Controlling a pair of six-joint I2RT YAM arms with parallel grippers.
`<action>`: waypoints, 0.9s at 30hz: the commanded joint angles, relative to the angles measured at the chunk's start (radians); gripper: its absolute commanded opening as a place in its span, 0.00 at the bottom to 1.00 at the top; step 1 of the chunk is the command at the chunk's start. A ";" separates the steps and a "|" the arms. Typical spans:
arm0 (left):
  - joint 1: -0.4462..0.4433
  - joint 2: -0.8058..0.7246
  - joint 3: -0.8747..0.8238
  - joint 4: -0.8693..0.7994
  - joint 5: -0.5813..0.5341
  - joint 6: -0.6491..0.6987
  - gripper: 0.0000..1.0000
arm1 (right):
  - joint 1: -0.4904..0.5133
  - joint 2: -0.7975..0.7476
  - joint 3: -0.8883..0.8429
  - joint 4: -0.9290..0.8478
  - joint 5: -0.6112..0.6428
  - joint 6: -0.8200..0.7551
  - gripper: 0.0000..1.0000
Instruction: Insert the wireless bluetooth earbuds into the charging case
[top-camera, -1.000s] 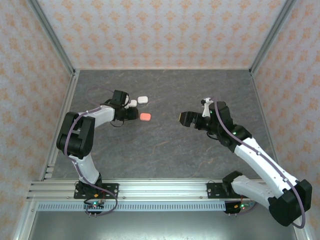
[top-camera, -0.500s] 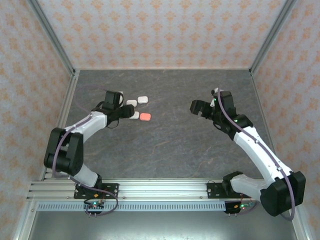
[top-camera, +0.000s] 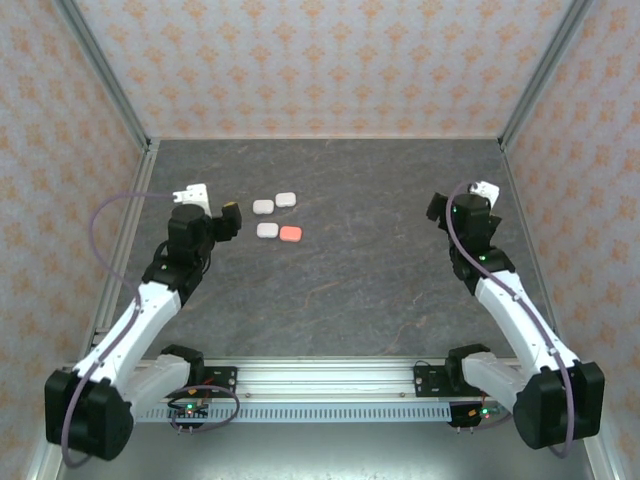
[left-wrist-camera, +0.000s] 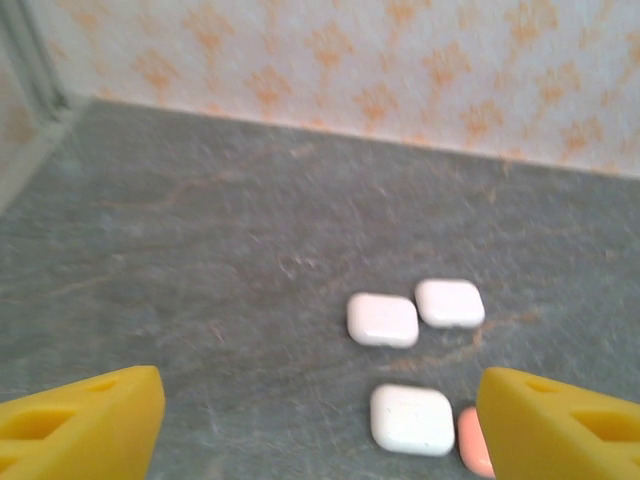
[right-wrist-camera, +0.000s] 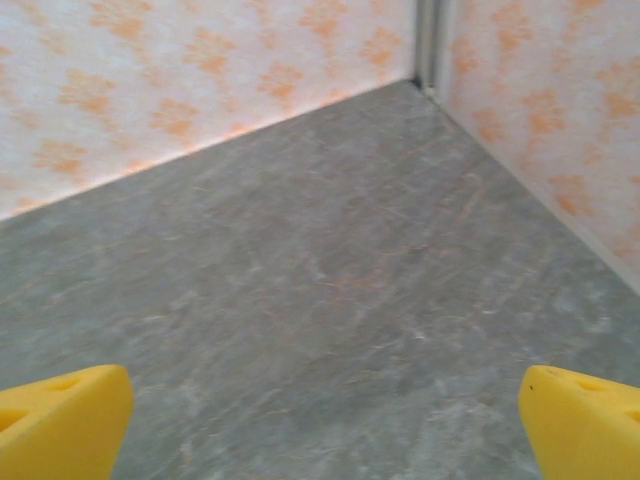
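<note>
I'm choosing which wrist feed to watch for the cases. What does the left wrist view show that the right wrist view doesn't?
Left wrist view: three white cases and one coral-pink case, all closed, lying on the table ahead of the left gripper. A yellow finger partly hides the pink one.
Right wrist view: the table runs to a corner post ahead of the right gripper.
Shared: grey table, orange-patterned wall, and yellow fingers spread wide with nothing between them.

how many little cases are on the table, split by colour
white cases: 3
coral-pink cases: 1
total: 4
</note>
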 joint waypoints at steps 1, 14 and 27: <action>0.009 -0.093 -0.042 0.057 -0.110 0.051 0.85 | -0.004 0.043 -0.037 0.095 0.120 -0.064 0.99; 0.009 -0.252 -0.104 0.214 -0.045 0.077 1.00 | -0.005 0.369 -0.311 0.823 0.088 -0.232 0.99; 0.008 -0.051 -0.096 0.222 -0.063 0.143 1.00 | -0.135 0.513 -0.317 0.934 -0.155 -0.165 0.99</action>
